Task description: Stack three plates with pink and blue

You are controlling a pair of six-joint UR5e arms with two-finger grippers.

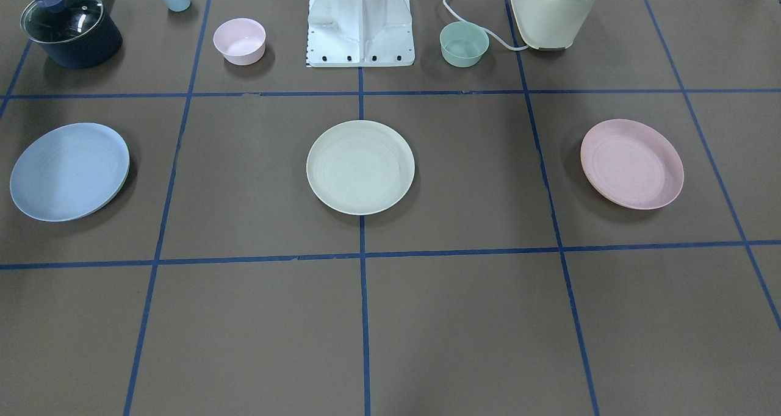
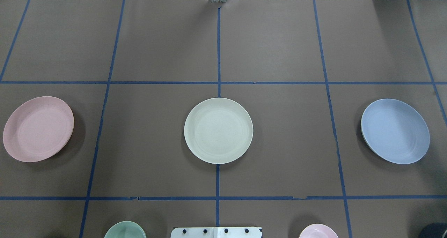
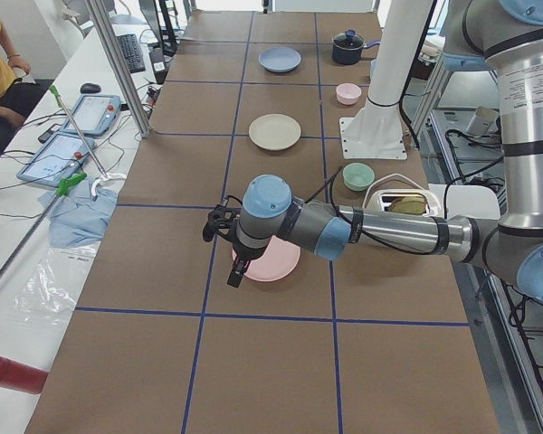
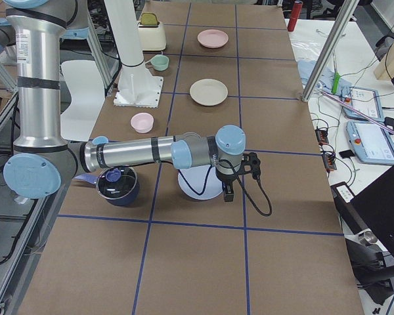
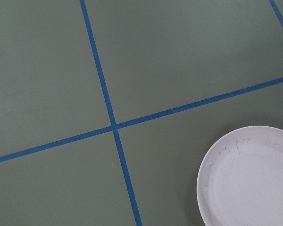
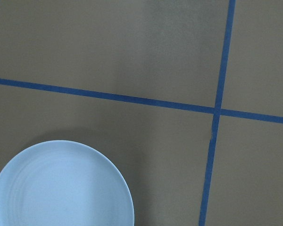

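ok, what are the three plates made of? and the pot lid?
Pink plate, blue plate, cream plate: matte, faintly speckled, no glare, moulded rings; probably plastic or fibre composite, not glazed ceramic. Pot lid: clear glass by its see-through, glinting look.

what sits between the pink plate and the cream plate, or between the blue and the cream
Nothing visible: only table and tape lines lie between the pink plate, cream plate and blue plate.

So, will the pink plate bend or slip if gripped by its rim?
The pink plate looks thin and moulded, so probably stiff and light. Its matte surface should limit slipping. Lying shallow and flat on the table, it likely slides rather than tips when pushed.
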